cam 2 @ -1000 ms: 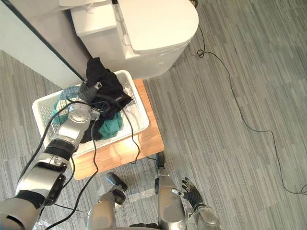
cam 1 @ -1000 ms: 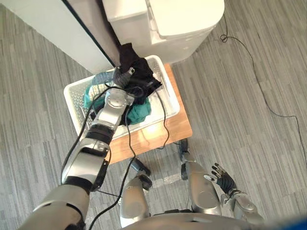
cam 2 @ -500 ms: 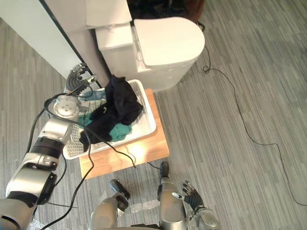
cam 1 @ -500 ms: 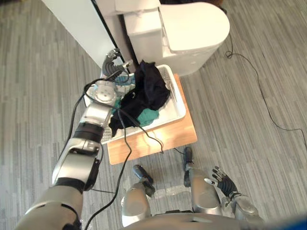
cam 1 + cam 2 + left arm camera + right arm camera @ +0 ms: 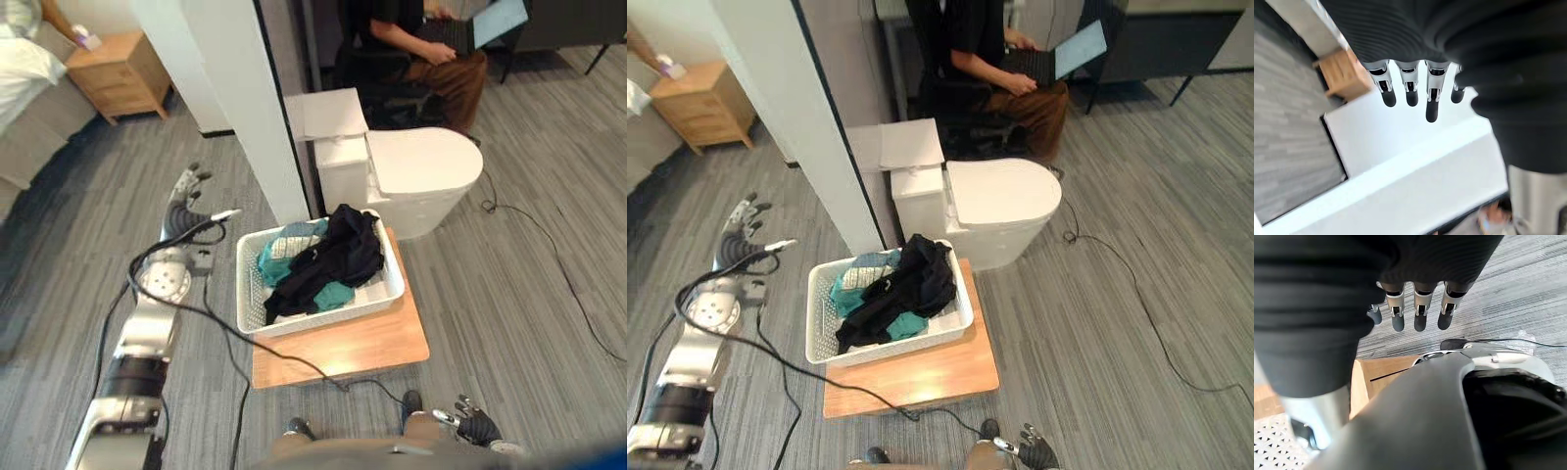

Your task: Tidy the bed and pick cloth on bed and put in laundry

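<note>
Next, I judge, I should turn toward the white-sheeted bed [image 5: 15,70], since on the low wooden bench [image 5: 343,349] the white perforated plastic laundry basket [image 5: 294,324] already holds the black cloth [image 5: 338,258], and my left hand [image 5: 183,206] hovers empty near it, fingers straight. Closest to that swing stands the tall white pillar [image 5: 235,108], then a seated person [image 5: 431,59], a small wooden nightstand [image 5: 113,73], and my right hand [image 5: 477,428], low, relaxed, empty.

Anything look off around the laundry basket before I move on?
The black cloth is heaped inside the white basket, by the toilet, on top of the teal cloth. The basket also seems to overhang the wooden stand's left edge. Left robot hand is open, off to the side.
</note>
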Robot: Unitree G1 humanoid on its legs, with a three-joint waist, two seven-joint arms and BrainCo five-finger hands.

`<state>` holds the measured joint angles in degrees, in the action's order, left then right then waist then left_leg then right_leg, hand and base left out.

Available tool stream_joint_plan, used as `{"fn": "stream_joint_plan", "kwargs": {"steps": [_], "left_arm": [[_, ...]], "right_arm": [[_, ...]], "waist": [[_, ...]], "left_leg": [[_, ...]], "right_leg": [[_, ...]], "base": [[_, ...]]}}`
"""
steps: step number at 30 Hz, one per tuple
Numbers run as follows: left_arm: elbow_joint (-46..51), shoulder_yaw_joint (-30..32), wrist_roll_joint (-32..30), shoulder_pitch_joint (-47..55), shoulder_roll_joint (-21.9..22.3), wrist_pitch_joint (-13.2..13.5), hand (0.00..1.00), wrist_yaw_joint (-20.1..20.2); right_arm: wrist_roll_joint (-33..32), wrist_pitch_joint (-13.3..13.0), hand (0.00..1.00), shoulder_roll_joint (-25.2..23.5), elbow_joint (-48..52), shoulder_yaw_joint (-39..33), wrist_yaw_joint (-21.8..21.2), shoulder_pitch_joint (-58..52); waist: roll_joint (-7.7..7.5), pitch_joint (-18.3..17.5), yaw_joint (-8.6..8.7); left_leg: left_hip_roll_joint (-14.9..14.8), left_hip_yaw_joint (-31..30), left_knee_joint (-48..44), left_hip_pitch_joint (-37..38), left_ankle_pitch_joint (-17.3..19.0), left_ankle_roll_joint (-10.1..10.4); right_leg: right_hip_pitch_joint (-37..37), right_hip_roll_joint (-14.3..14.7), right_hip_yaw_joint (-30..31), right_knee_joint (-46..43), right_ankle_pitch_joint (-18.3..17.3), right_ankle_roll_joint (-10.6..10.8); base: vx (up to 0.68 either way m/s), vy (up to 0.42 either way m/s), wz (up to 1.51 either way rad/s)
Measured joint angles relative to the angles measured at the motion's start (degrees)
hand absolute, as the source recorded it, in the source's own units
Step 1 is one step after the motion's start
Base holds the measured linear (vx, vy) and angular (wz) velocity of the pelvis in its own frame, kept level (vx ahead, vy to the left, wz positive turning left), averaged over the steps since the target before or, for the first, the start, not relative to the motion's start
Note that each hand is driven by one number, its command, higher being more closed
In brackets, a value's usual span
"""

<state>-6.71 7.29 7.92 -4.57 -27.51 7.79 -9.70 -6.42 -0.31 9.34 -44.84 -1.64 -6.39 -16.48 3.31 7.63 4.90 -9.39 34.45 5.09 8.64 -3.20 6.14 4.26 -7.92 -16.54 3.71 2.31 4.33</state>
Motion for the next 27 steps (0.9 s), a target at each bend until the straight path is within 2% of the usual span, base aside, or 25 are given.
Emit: {"fn": "stream_joint_plan", "kwargs": {"steps": [3,5,7,9,10,12,15,17,19,24,27], "left_arm": [[3.4,3.1,0.8,5.6,3.9,1.9,0.00,-2.6],[4.0,4.6,2.9,9.3,6.0,2.6,0.00,-3.5],[4.0,5.1,5.1,11.9,7.6,2.5,0.00,-4.1],[2.1,6.2,9.1,16.6,12.0,1.8,0.00,-4.1],[1.2,6.3,10.2,17.5,12.8,1.5,0.00,-4.1],[-5.0,6.3,13.8,20.5,15.7,1.3,0.00,-4.6],[-11.2,6.3,14.6,22.5,18.9,1.2,0.00,-4.6],[-17.1,6.3,17.5,23.6,21.6,1.1,0.00,-4.5],[-22.1,6.4,18.8,24.1,22.8,0.4,0.00,-4.3],[-37.0,7.4,20.2,25.3,25.0,-1.7,0.00,-0.9],[-44.9,11.2,19.3,25.2,25.9,-4.5,0.00,3.2]], "right_arm": [[0.3,0.2,0.00,-0.3,0.0,-0.1,0.0,-1.4],[1.1,0.5,0.00,-0.4,0.0,-0.2,0.0,-1.5],[1.1,0.8,0.00,-0.5,-0.1,-0.2,-0.1,-1.5],[1.8,1.2,0.00,-1.1,-0.4,-0.2,-0.2,-1.9],[2.0,1.2,0.00,-1.1,-0.6,-0.2,-0.2,-1.9],[2.3,1.4,0.00,-1.3,-1.2,-0.2,-0.2,-1.8],[3.0,1.9,0.00,-1.4,-1.2,-0.1,-0.3,-1.8],[3.8,2.0,0.00,-1.5,-1.4,0.2,-0.8,-1.8],[3.8,1.9,0.00,-1.6,-2.3,0.3,-0.9,-1.5],[3.8,1.0,0.00,-1.6,-4.3,0.3,-1.4,-0.7],[3.8,-0.2,0.00,-1.4,-8.2,-0.2,-2.4,0.9]], "waist": [[-0.44,-1.5,-1.40],[-0.80,-2.1,-1.57],[-1.05,-2.3,-1.65],[-1.53,-2.9,-2.80],[-1.63,-3.0,-2.91],[-1.85,-3.7,-2.94],[-1.94,-3.8,-3.16],[-2.09,-4.2,-4.37],[-2.33,-4.4,-4.58],[-2.58,-4.7,-4.65],[-2.60,-4.8,-4.67]], "left_leg": [[0.3,-0.5,0.5,0.5,-0.1,0.0],[0.4,-1.1,0.5,0.5,-0.1,0.0],[0.5,-1.7,0.5,0.6,-0.1,0.0],[0.5,-2.1,0.7,0.7,0.0,0.0],[0.5,-2.2,0.7,0.7,0.0,0.0],[0.5,-3.0,0.7,0.8,0.0,0.1],[0.5,-3.6,0.8,1.5,0.1,0.1],[0.4,-3.6,0.8,1.7,0.2,0.2],[0.4,-3.6,0.8,1.9,0.2,0.2],[0.4,-4.2,0.8,2.3,0.5,0.4],[0.4,-5.0,0.8,2.8,0.6,0.5]], "right_leg": [[0.8,-0.1,-0.6,1.2,0.1,0.2],[1.5,-0.2,-1.3,1.6,0.1,0.2],[2.1,-0.2,-1.7,1.7,0.1,0.3],[2.4,-0.2,-2.1,1.7,-0.1,0.4],[2.4,-0.2,-2.3,1.7,-0.1,0.4],[3.1,-0.2,-3.0,1.7,-0.2,0.6],[4.2,-0.2,-3.3,1.7,-0.6,0.8],[4.4,-0.2,-3.5,1.7,-0.8,0.8],[4.6,-0.2,-4.0,1.7,-1.0,0.8],[5.5,-0.3,-4.6,1.8,-1.4,1.0],[6.4,-0.3,-5.5,2.0,-1.8,1.2]], "base": [[-0.05,-0.018,0.11],[0.00,-0.015,0.18],[0.00,-0.013,0.17],[0.00,-0.014,0.08],[0.01,-0.014,0.09],[0.02,-0.016,0.16],[0.02,-0.010,0.13],[0.00,0.000,0.00],[0.00,-0.005,0.02],[0.00,-0.006,0.06],[0.00,-0.009,0.13]]}}
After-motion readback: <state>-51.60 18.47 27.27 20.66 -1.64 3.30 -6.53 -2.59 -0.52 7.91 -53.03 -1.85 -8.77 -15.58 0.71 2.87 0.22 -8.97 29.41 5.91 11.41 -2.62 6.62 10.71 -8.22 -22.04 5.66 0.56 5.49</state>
